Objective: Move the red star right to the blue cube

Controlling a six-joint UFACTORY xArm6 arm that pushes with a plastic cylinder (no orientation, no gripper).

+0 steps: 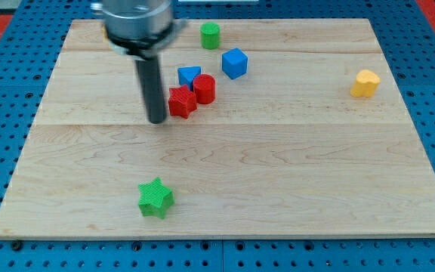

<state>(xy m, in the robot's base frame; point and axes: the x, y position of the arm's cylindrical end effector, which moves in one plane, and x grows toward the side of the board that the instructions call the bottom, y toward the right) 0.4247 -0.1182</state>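
Red star: light, rigid, slides easily

Left to right: my tip has no fingers and holds nothing; it is just left of the red star, upper-centre frame. Push its left face. A red cylinder and a blue triangle crowd the path to the blue cube.

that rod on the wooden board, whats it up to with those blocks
My tip sits at the left side of the red star, placed to push it toward the view's right. The blue cube lies up and to the right. A red cylinder and a blue triangular block crowd the star's far side.
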